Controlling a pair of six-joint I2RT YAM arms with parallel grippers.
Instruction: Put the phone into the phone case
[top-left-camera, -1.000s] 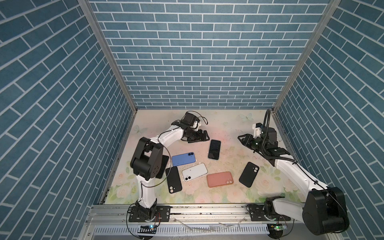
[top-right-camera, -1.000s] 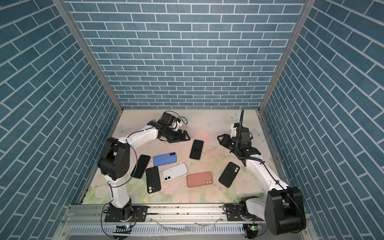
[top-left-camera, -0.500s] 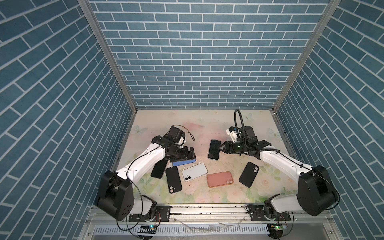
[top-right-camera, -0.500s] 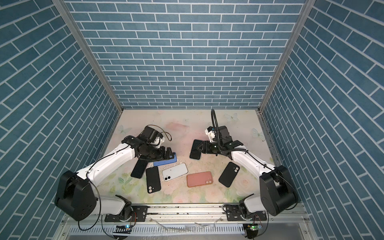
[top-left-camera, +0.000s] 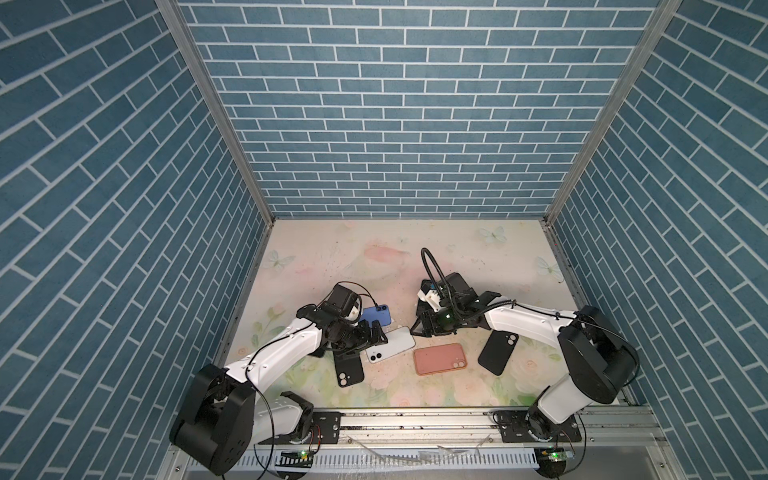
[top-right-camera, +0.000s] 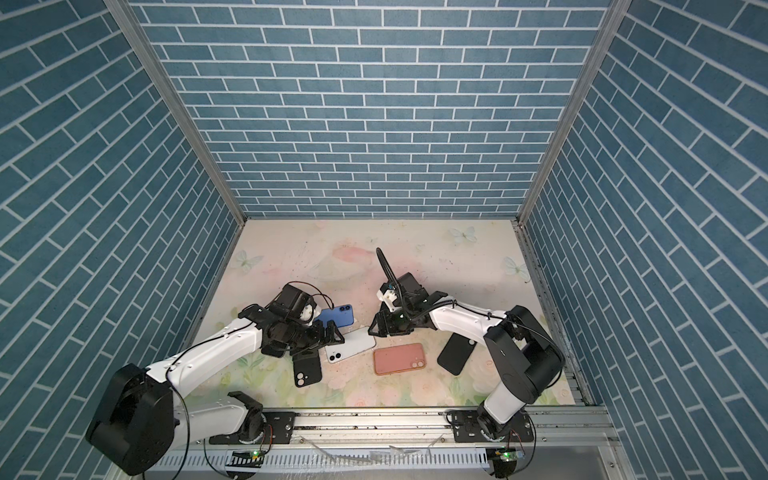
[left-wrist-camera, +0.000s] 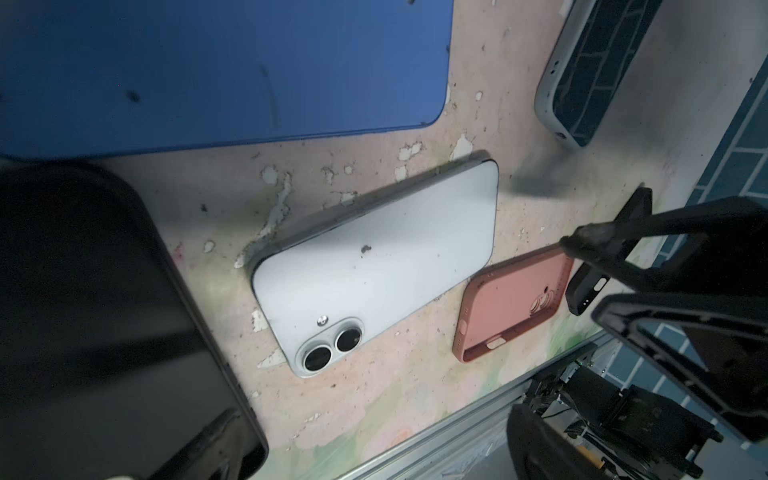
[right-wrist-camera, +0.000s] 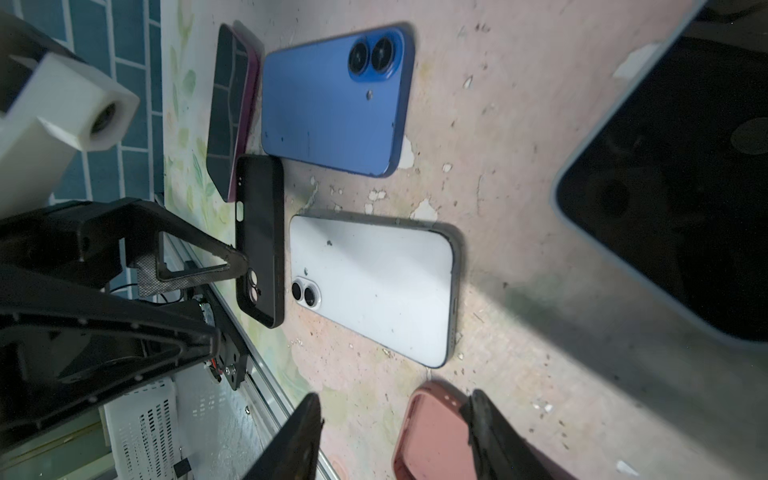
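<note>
Pose, left: the left arm starts at the 7 o'clock corner of the worktop and stretches low towards 2 o'clock. The left gripper points to about 3 o'clock.
Jaws, left: wide apart, with nothing between them. They hang over the long edge of the white phone on its 10 o'clock side.
Pose, right: the right arm rises from the 5 o'clock corner, the elbow is high and the forearm reaches towards 9 o'clock. The right gripper points to about 8 o'clock, just beside the phone's 2 o'clock end.
Jaws, right: apart and empty in the right wrist view.
Phone, place: it lies flat and back up, in the front middle of the worktop, between the two grippers.
Phone, axis: the long axis runs from 8 o'clock to 2 o'clock, with the camera lenses at the 8 o'clock end.
Around the phone: the blue phone is at 11 o'clock, the black case at 8 o'clock, and the pink case near 3 o'clock. All of them lie near it.
</note>
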